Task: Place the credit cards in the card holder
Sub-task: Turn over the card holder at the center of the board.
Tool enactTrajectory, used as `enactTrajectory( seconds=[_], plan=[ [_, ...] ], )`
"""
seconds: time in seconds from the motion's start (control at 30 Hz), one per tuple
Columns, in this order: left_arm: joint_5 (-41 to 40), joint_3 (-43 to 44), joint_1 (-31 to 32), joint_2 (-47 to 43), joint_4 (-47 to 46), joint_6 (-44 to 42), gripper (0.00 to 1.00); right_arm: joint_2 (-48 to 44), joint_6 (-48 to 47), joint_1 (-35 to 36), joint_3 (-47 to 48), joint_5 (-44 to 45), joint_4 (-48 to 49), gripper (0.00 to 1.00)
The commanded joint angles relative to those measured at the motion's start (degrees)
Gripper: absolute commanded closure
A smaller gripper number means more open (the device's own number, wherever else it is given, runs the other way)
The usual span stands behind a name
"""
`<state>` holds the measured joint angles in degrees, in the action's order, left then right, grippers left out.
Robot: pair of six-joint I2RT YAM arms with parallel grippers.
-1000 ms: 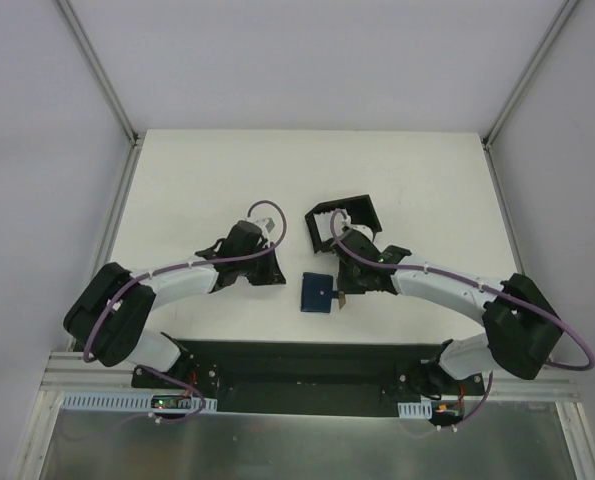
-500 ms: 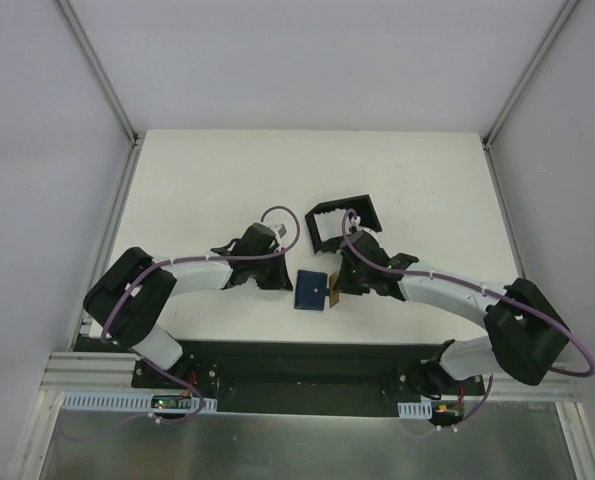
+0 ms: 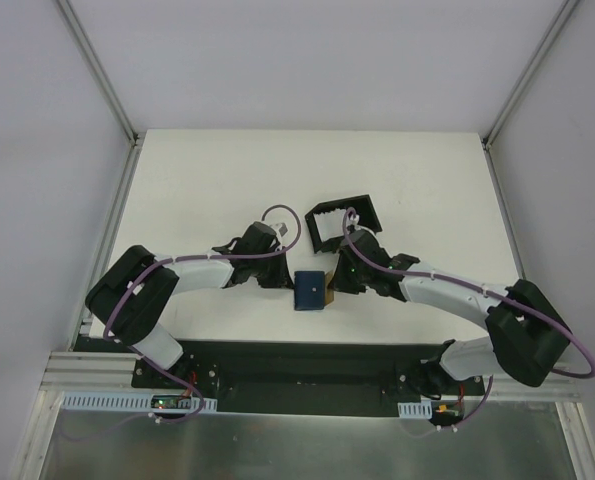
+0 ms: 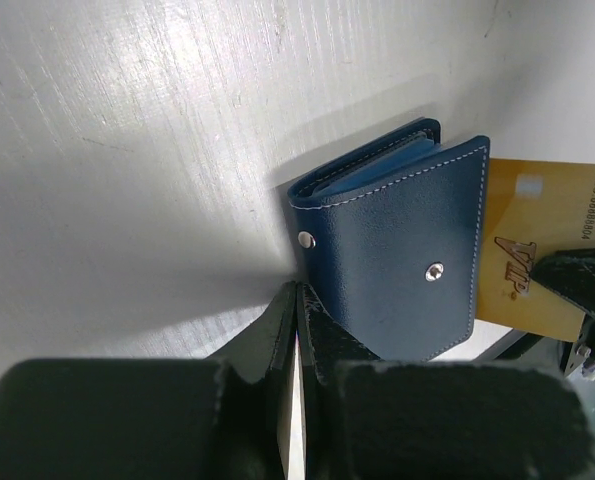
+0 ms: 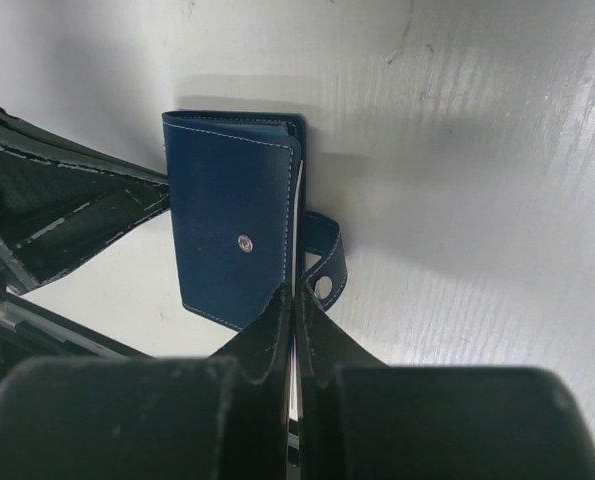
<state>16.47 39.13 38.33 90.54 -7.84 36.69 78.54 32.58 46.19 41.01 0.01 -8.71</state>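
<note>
Near the middle of the white table (image 3: 197,180), the left gripper (image 4: 295,295) has its fingers pressed together with nothing clearly between them, tips against the near corner of the card holder (image 4: 392,255). Whether they nip an edge cannot be made out. The navy card holder lies between the two arms, folded almost flat, with only a thin wedge of pale blue pocket showing at its far end. Past its right edge juts the yellow-orange card (image 4: 537,245), partly hidden by the cover, so it is unclear whether it sits in a pocket or merely under the flap. The right gripper (image 5: 294,300) is clenched on that card, seen edge-on between its fingers, just beside the loose snap tab (image 5: 322,268). The black tray (image 3: 339,205) stands behind. The likely trouble is that the card butts the closed cover or catches the tab. A push could then skid the lightly braced holder leftward, or bow the card until it slips the pinch.
</note>
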Motion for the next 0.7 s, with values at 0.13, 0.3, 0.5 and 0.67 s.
enactTrajectory(
  seconds=[0.13, 0.3, 0.5, 0.67],
  plan=[
    [0.4, 1.6, 0.8, 0.6, 1.0, -0.9, 1.00, -4.9, -0.3, -0.1, 0.3, -3.1, 1.8, 1.00],
    [0.6, 2.3, 0.8, 0.2, 0.9, -1.1, 1.00, -4.5, -0.3, -0.1, 0.2, -6.3, 4.7, 1.00],
    [1.3, 3.1, 0.8, -0.2, 0.0, -1.1, 1.00, -2.1, 4.3, 0.0, -3.6, -9.5, 16.4, 1.00],
    [2.4, 3.4, 0.8, 0.4, -0.7, -0.2, 1.00, 1.6, 7.7, 0.5, -6.1, -10.9, 23.6, 0.99]
  ],
)
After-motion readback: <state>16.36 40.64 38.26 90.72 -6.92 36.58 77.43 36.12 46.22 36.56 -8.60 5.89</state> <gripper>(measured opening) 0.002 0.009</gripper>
